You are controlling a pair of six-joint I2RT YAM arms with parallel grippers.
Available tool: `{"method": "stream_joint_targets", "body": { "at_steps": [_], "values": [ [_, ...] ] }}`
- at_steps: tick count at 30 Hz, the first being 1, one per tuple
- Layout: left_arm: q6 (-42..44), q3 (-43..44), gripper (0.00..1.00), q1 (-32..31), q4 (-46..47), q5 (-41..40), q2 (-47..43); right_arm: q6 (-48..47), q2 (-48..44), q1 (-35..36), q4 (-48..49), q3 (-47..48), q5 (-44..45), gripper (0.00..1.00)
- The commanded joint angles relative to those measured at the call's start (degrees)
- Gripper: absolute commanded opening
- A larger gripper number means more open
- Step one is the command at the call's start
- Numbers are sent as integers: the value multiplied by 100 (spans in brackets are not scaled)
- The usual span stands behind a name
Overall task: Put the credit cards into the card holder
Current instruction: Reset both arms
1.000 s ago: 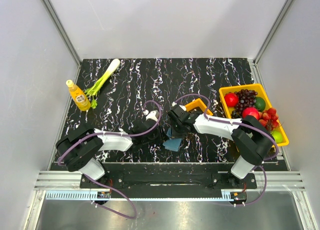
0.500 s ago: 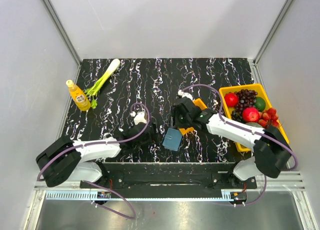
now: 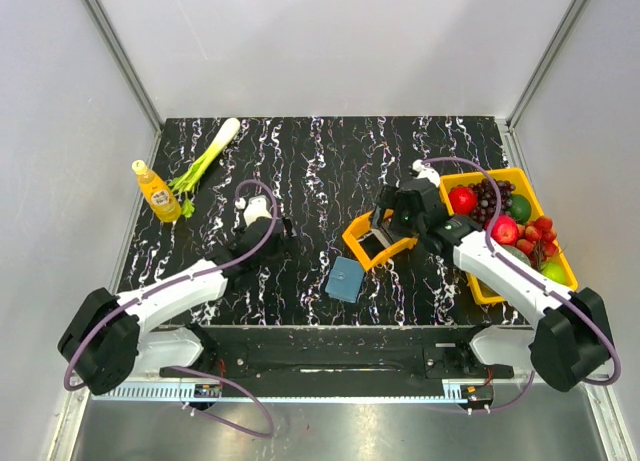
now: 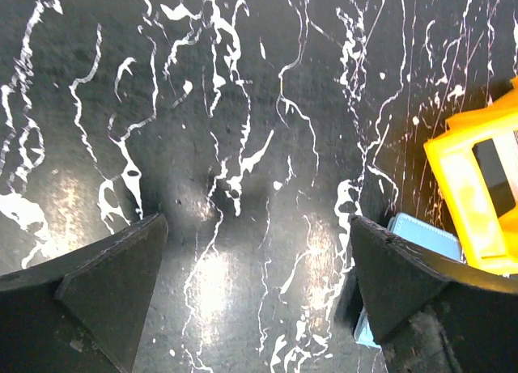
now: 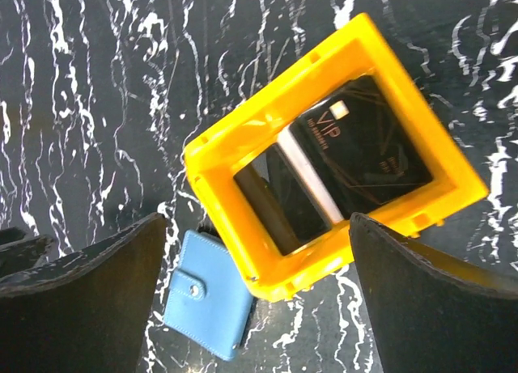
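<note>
The black tabletop [image 3: 330, 151] with white veins carries everything. The biggest thing on it is a yellow bin [image 3: 572, 274] full of fruit, which stands at the right edge. The left tool [image 4: 255, 292] is over bare tabletop, left of the middle; its two fingers are spread wide and there is nothing between them. The right tool [image 5: 259, 284] is also spread wide and holds nothing; it is above an orange tray [image 5: 212, 171], which stands a little right of the middle, between the bin and the centre. A leek [image 3: 205, 158] lies slanted close to the left edge, towards the far left corner, and a yellow bottle [image 3: 157, 191] lies just beside it at that edge. The blue card holder [image 5: 204, 304] lies flat and closed, its snap button facing up, close to the near edge around the middle. It is just beside one corner of the tray, but I cannot tell if they touch. The credit cards [image 5: 364, 154] are inside the tray: one dark card with the letters VIP, and beside it another dark one with a pale stripe.
</note>
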Motion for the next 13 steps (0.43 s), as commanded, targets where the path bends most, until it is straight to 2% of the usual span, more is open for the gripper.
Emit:
{"method": "stream_joint_targets", "body": {
  "at_steps": [1,13],
  "values": [
    [354,543,99,120,-391,-338,-14,-247,-312,-426,132,-123,40,99],
    [371,649,99,190,-603,-751,-189,-493,-242,-1323,176,-36,214,99]
  ]
}}
